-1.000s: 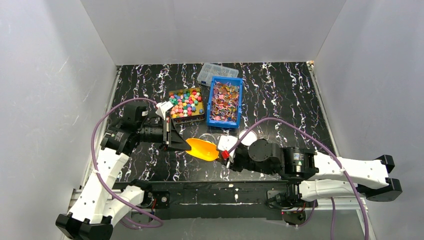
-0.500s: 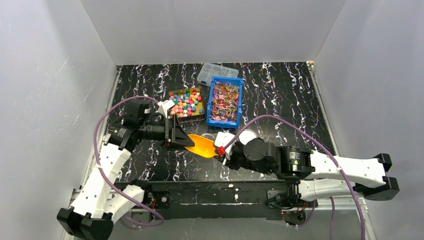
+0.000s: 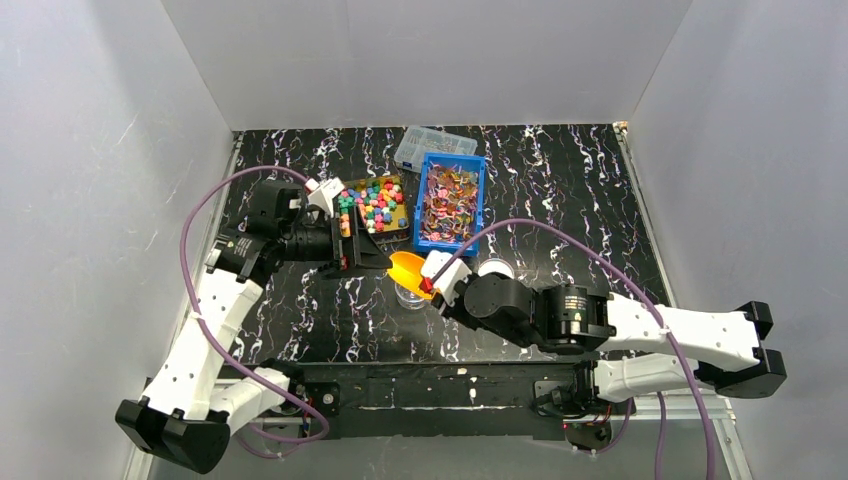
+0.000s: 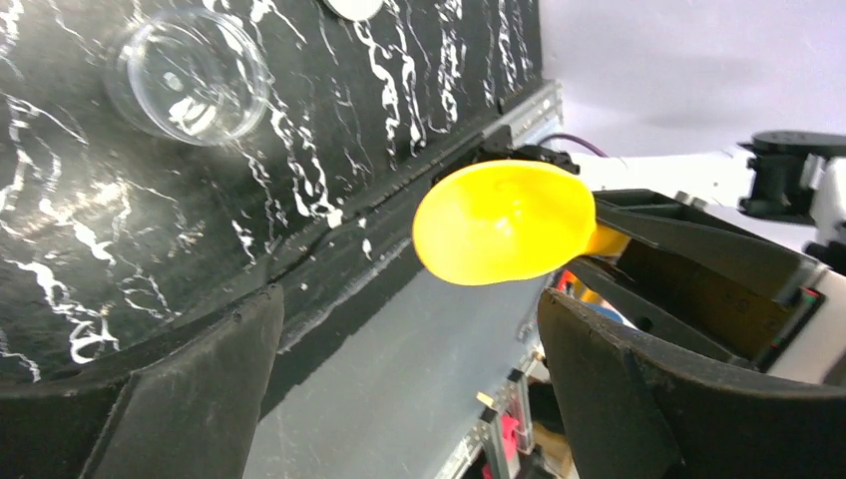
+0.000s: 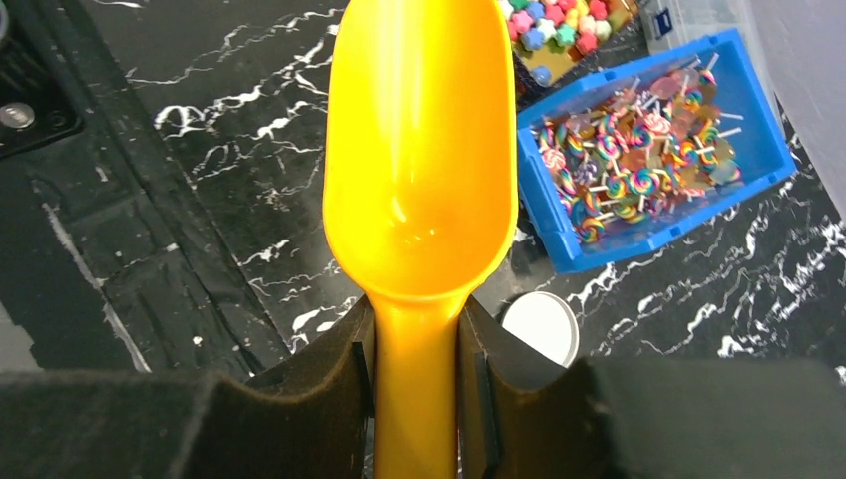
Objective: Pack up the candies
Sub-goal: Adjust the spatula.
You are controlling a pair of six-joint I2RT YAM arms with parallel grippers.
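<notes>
We see the left gripper (image 3: 372, 255) spread wide and holding nothing, the right gripper (image 3: 432, 284) clamped on a yellow scoop's (image 3: 408, 267) handle.
The scoop's empty bowl hangs just off the left fingers (image 4: 180, 399), with a clear cup (image 3: 410, 294) near it. At the back lie the candies (image 3: 372, 205), chunky coloured pieces in a tray (image 3: 380, 237), with swirled lollipops (image 3: 447, 200) in the blue bin (image 3: 481, 200) just right of it.
</notes>
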